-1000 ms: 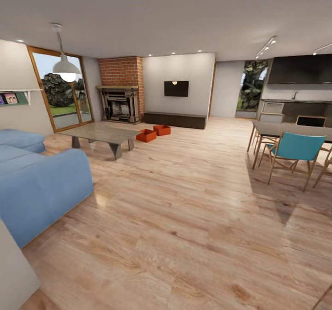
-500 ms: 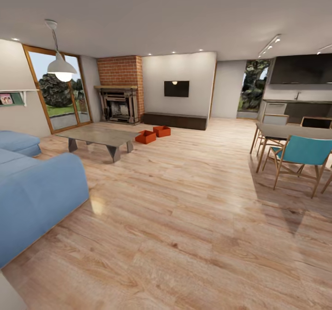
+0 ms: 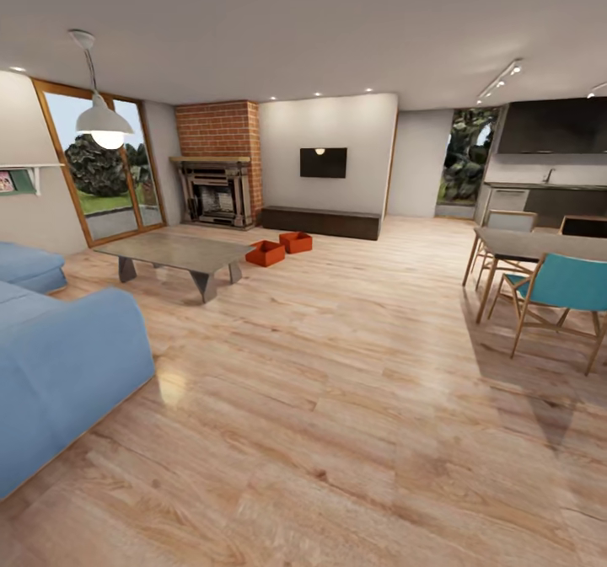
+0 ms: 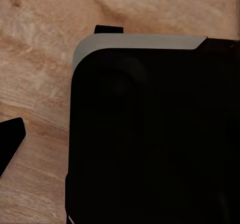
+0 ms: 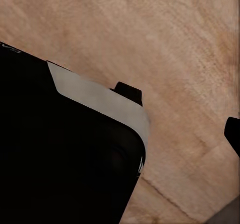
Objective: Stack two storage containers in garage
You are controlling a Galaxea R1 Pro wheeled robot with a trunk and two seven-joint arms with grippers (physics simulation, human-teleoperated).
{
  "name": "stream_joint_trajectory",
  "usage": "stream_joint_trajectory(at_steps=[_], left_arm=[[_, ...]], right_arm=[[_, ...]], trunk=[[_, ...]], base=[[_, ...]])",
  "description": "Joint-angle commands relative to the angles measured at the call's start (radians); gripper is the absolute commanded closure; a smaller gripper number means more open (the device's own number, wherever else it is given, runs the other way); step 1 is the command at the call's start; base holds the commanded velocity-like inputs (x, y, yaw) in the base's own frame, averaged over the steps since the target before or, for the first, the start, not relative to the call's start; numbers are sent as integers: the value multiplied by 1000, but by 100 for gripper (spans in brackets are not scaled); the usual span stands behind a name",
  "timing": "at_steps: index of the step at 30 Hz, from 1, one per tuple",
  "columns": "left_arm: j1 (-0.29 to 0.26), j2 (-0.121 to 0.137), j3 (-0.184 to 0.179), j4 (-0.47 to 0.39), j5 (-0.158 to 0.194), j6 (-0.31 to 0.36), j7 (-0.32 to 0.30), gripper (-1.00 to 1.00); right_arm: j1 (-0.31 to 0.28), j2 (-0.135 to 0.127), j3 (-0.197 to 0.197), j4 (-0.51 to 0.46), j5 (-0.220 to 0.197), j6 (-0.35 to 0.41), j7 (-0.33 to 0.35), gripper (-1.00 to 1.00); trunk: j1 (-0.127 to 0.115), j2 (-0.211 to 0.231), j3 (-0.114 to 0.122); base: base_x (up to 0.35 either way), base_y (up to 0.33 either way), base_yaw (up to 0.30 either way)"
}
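Rolling forward, the robot's head view has crept nearer the brick fireplace [image 3: 217, 152]; sofa and chairs slide outward. Both storage containers [image 3: 281, 248] sit side by side on the wood floor before the low dark cabinet, untouched. Whether either gripper is open, I cannot tell.

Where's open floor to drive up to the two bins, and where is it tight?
Wide bare wood floor runs between the sofa and dining chairs up to the bins. Tight beyond: coffee table beside them, low cabinet behind.
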Motion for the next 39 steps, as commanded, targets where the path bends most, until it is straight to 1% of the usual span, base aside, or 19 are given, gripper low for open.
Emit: stream_joint_trajectory(at_steps=[1, 39], left_arm=[[0, 0, 0, -1, 9, -1, 0, -100], [0, 0, 0, -1, 9, -1, 0, -100]], right_arm=[[-1, 1, 8, 3, -9, -6, 0, -100], [-1, 1, 8, 3, -11, -7, 0, -100]], trunk=[[1, 0, -1], [1, 0, -1]], base=[[322, 0, 0], [322, 0, 0]])
